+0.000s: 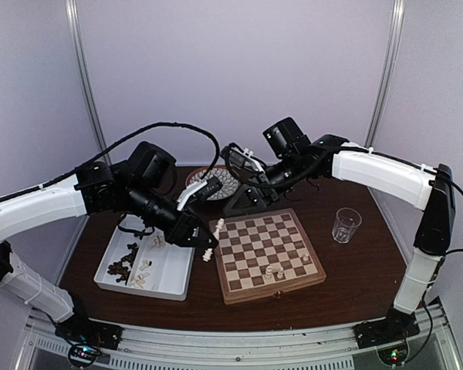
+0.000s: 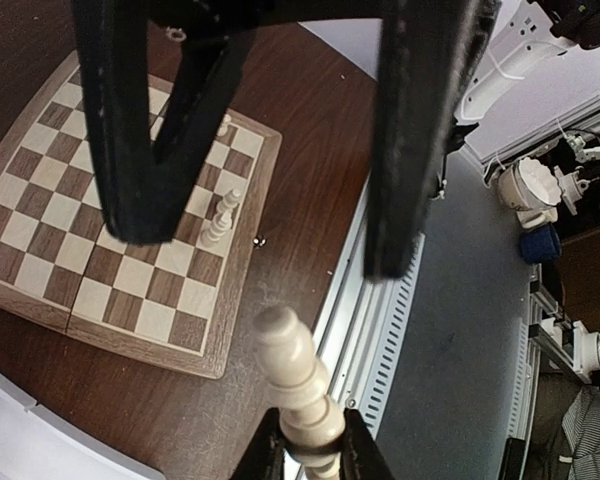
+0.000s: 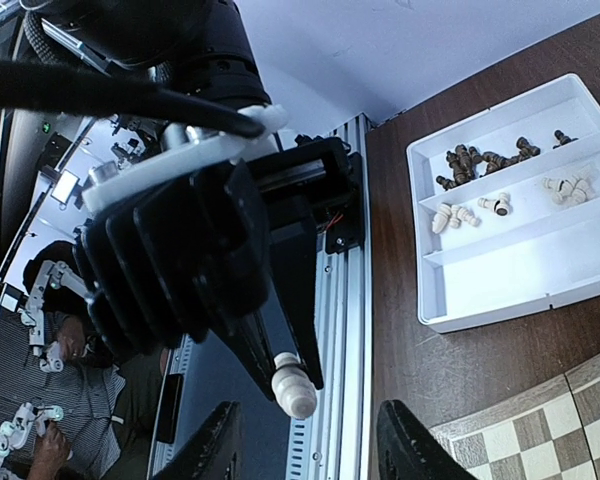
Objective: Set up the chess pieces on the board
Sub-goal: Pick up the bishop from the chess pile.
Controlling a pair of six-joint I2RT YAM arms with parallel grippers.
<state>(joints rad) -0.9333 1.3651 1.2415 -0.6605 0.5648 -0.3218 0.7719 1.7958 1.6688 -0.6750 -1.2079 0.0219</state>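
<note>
The board (image 1: 255, 243) lies mid-table with a few cream chess pieces (image 1: 273, 271) standing on it near its front edge. My left gripper (image 1: 203, 240) hangs by the board's left rim, shut on a cream chess piece (image 2: 295, 390) whose rounded head sticks out past the fingers. My right gripper (image 1: 230, 210) faces it from the far side and stands open. The held cream piece (image 3: 292, 388) is just ahead of its spread fingers (image 3: 212, 445), touching neither. In the left wrist view the board (image 2: 110, 200) shows cream pieces (image 2: 220, 215) by its edge.
A white three-compartment tray (image 1: 143, 266) left of the board holds dark brown pieces (image 3: 480, 158) and cream ones (image 3: 450, 215). A round patterned plate (image 1: 216, 181) sits behind the grippers. A clear glass (image 1: 346, 225) stands right of the board.
</note>
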